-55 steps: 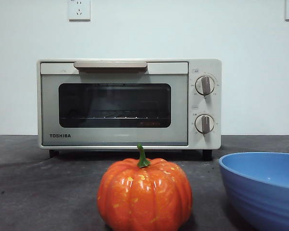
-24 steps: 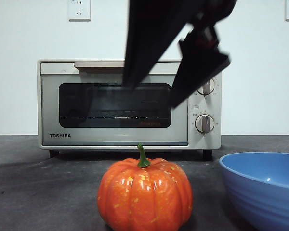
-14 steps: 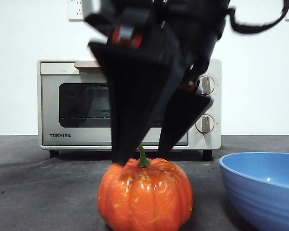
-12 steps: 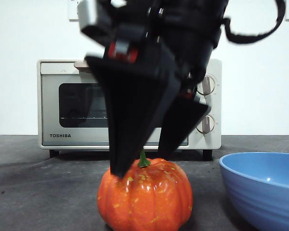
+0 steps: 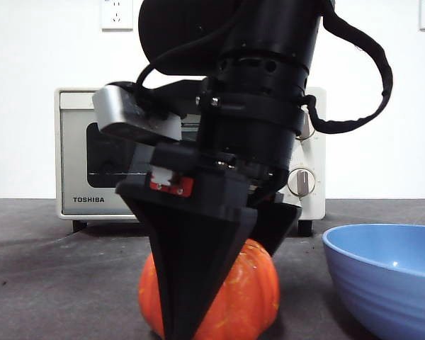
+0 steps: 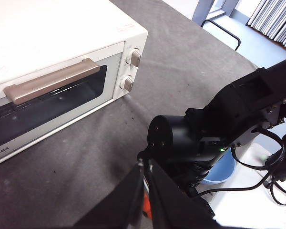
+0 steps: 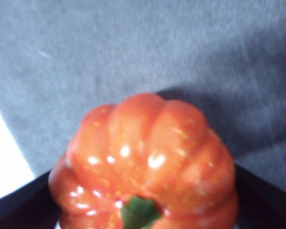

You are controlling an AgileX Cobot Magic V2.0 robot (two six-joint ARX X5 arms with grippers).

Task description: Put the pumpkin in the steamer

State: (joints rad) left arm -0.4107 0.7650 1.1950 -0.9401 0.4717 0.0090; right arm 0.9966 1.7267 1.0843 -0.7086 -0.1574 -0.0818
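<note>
Your steamer (image 5: 78, 152) sits closed at the frame's back, mid-left; your right gripper (image 5: 223, 283) fills the centre, jaws spread around the pumpkin (image 5: 251, 294) at bottom centre; your left gripper (image 6: 145, 200) waits, jaws together.

We see a blue ribbed bowl (image 5: 386, 276) standing on the dark grey table (image 5: 49, 283) at the near right, its rim cut off by the picture's edge. Behind the table rises a plain white wall (image 5: 28, 106) carrying two white power sockets (image 5: 116, 14), one high on the left and one at the top right corner.
</note>
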